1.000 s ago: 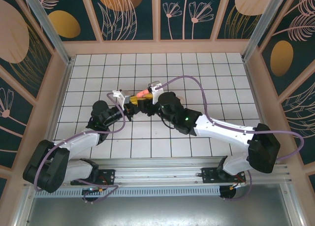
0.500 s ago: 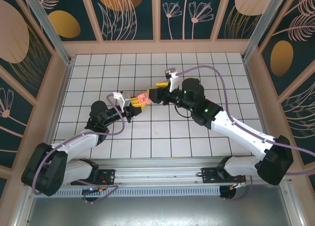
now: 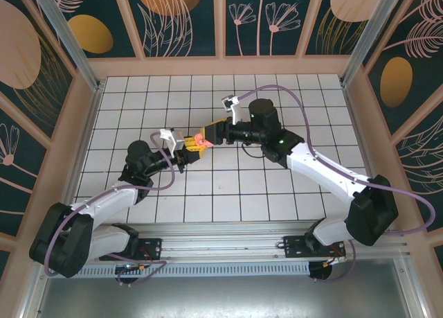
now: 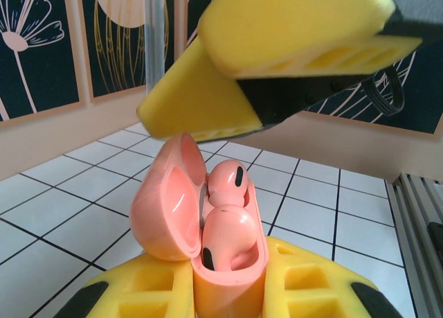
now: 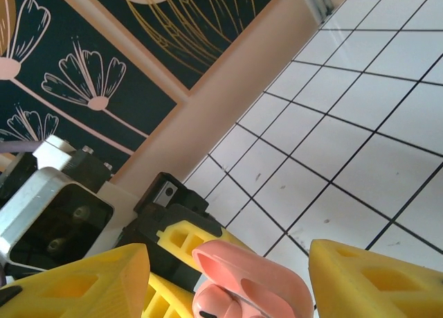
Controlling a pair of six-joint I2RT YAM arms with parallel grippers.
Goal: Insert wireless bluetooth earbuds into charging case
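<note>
A pink charging case (image 4: pixel 228 280) stands upright with my left gripper (image 4: pixel 225 294) shut on its body, yellow fingers (image 4: pixel 315 283) on both sides. Its lid (image 4: pixel 163 200) is swung open to the left. Two pink earbuds sit in the case, one (image 4: pixel 228 183) behind the other (image 4: pixel 232 238). From above, the case (image 3: pixel 199 139) is held over the middle of the tiled floor. My right gripper (image 5: pixel 228 276) is open, its yellow fingers (image 5: pixel 374 276) apart on either side of the lid (image 5: pixel 263 276) without touching it. One right finger (image 4: pixel 277 41) hangs just above the case.
White tiled floor (image 3: pixel 291 186) spreads around both arms. Peach walls with dark flower panels (image 3: pixel 180 16) enclose it on three sides. Purple cables (image 3: pixel 277 89) loop over the right arm. A metal rail (image 3: pixel 228 238) runs along the near edge.
My right gripper has opened wider and risen a little, staying close to the case. The left gripper kept the case almost still.
</note>
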